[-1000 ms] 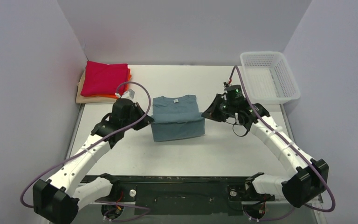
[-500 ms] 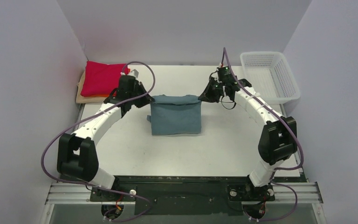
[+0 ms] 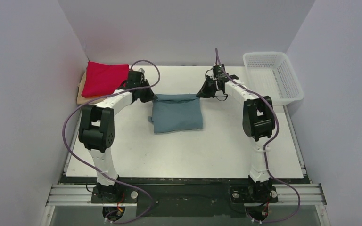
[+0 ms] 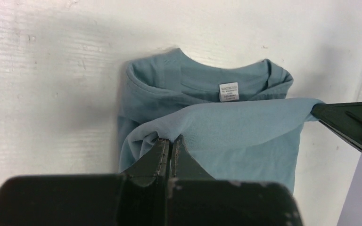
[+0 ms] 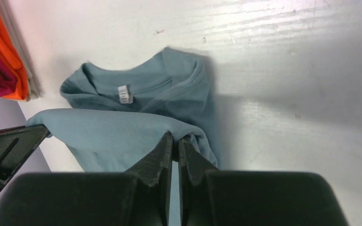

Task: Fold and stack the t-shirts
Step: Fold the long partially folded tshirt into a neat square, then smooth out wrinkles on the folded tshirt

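Where pinched taut, soft teal t-shirt (image 3: 176, 117), rectangular

White bench (image 3: 184, 150), scuffed and faintly ribbed up close, boxed in by plain pale grey-lilac left wall (image 3: 23, 94) at 9 o'clock, back wall (image 3: 184, 28) at 12, right wall (image 3: 344, 117) at 3, black base strip (image 3: 184, 186) and aluminium rail (image 3: 70, 195) at 6, light even, shadows soft.

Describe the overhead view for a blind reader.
The left end effector and right end effector each pinch a corner of a dusty teal-blue cotton t-shirt, holding its edge above the white table. Folded crimson-red t-shirt far left; white plastic mesh basket far right.
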Controlling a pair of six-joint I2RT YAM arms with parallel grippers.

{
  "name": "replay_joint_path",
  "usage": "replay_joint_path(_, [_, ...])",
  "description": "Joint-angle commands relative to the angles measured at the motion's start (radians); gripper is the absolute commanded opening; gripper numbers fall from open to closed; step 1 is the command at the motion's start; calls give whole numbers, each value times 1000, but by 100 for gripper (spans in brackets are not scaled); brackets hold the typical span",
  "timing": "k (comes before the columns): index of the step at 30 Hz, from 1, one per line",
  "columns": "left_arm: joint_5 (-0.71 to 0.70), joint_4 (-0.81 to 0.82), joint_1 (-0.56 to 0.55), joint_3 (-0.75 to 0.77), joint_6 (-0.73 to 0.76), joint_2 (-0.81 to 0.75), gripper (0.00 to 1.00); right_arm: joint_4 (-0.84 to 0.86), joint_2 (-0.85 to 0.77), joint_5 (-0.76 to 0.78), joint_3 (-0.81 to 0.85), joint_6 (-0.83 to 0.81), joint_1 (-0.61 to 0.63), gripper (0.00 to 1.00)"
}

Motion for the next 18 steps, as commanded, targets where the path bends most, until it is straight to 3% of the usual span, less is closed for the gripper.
replay_joint_path(1, [-2,21,34,83,30,59,0,34,67,-29,102,-45,-12,0])
replay_joint_path(2, [7,21,35,92,29,79,0,26,78,-35,127,-51,-11,0])
replay_joint_path(4, [17,4,42,122,30,103,10,13,108,-37,157,-64,-11,19])
replay_joint_path(5, [20,-7,46,133,29,106,28,-8,124,-38,170,-74,-14,41])
replay_joint_path(6, [19,-13,48,155,32,104,40,-24,130,-36,206,-79,-14,54])
replay_joint_path(7, [11,-32,51,168,36,91,69,-61,129,-34,237,-93,-14,58])
replay_joint_path(9, [-25,-74,52,209,47,61,83,-98,96,-13,249,-106,-15,68])
replay_joint_path(13, [5,-93,39,206,26,-41,85,-114,-64,47,122,-110,-6,77])
replay_joint_path(17, [92,-10,-13,18,-17,-146,86,-45,-242,-16,-133,-39,37,78])
replay_joint_path(18, [122,33,-35,-17,-43,-157,86,50,-287,-45,-184,24,58,78])
